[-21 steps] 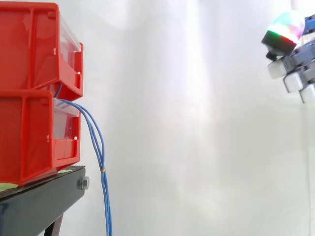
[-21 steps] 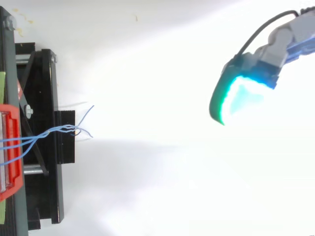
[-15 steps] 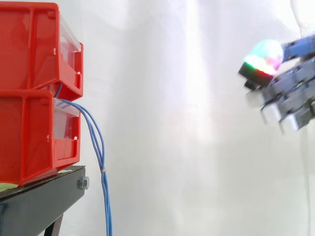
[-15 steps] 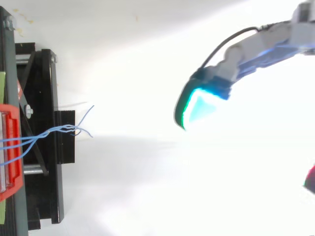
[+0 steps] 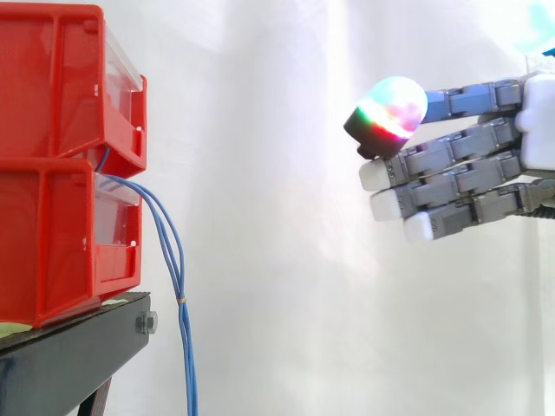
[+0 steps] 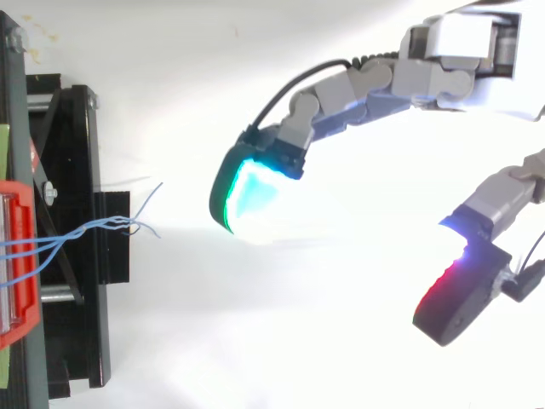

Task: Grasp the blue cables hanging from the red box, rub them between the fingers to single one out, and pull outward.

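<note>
The hand is released: fingers extended level toward the boxes, thumb spread apart, grasping nothing. It is well apart from the blue cables. The cables exit between the upper red box and lower red box and hang down past the black stand.

Red bins atop black stand

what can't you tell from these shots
Side view: lower ends of thin blue cables, cut by bottom edge.
Side view: where they attach inside the stacked red plastic bins, hidden by bin walls.
Top view: exact cable count; strands overlap.
Wrist of robot hand: cut by right edge.
</note>
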`<state>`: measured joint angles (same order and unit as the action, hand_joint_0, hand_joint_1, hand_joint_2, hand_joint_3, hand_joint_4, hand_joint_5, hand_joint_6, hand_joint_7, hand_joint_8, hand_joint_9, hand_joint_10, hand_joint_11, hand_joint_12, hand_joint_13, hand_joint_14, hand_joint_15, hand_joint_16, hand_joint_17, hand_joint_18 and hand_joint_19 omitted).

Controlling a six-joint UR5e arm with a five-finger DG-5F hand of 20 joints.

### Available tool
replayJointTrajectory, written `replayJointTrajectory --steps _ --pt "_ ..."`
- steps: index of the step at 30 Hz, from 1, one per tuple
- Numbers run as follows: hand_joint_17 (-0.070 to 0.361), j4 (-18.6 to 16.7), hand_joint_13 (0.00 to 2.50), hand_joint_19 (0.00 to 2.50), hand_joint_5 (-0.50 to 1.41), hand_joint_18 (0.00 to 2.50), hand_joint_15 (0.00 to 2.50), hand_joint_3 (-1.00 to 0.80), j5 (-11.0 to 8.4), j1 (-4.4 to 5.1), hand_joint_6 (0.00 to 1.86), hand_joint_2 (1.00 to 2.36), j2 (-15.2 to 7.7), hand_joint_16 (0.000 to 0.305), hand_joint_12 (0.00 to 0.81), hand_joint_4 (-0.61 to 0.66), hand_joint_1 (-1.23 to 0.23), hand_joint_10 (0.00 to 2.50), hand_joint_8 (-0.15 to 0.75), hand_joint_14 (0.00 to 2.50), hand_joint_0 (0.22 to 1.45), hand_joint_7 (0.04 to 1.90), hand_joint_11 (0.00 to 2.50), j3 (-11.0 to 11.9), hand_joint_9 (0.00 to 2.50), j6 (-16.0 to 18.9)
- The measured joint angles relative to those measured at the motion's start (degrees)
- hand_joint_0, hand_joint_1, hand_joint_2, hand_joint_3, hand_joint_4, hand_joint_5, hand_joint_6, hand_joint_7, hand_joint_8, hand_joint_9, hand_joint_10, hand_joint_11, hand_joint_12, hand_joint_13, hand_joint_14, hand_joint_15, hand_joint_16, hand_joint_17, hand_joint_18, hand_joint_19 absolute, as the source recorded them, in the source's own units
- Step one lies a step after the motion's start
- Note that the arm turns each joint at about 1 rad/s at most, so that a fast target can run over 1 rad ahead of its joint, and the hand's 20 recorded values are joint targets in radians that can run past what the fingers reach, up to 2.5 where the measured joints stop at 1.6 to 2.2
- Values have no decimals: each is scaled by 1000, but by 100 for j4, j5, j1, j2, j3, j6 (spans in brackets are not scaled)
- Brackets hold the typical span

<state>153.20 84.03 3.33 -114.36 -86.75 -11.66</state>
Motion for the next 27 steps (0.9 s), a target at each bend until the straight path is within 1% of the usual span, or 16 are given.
replayJointTrajectory --steps 2,5,11,15,17,21,24,27 --pt "120 -32 210 295 -189 127 229 -500 -154 27 502 1000 -17 53 376 250 -667 2 249 8 463 811 88 0 404 -115" --pt "120 -47 209 298 -188 123 225 -500 -322 65 502 1000 -98 53 375 254 -665 2 245 8 464 813 102 0 407 -256" --pt "119 -86 214 293 -185 124 228 -500 -448 134 502 1000 -206 53 374 253 -663 3 246 8 463 814 104 -1 420 -378" --pt "118 -186 219 302 -184 128 232 -500 -633 190 502 1000 -328 52 374 259 -650 4 249 8 464 819 108 0 431 -503" --pt "117 -263 221 302 -184 129 229 -500 -699 209 502 1000 -406 52 374 257 -646 2 249 9 465 815 106 0 437 -526" --pt "117 -528 231 301 -180 139 232 -500 -805 246 502 1000 -567 52 376 254 -633 3 250 8 465 821 115 0 448 -579" --pt "117 -728 236 307 -179 142 237 -500 -874 274 502 1000 -650 52 374 252 -626 3 252 8 467 825 116 0 455 -734" --pt "117 -812 246 314 -179 154 236 -500 -976 301 502 1000 -734 52 374 257 -625 4 253 8 467 826 118 0 461 -987"
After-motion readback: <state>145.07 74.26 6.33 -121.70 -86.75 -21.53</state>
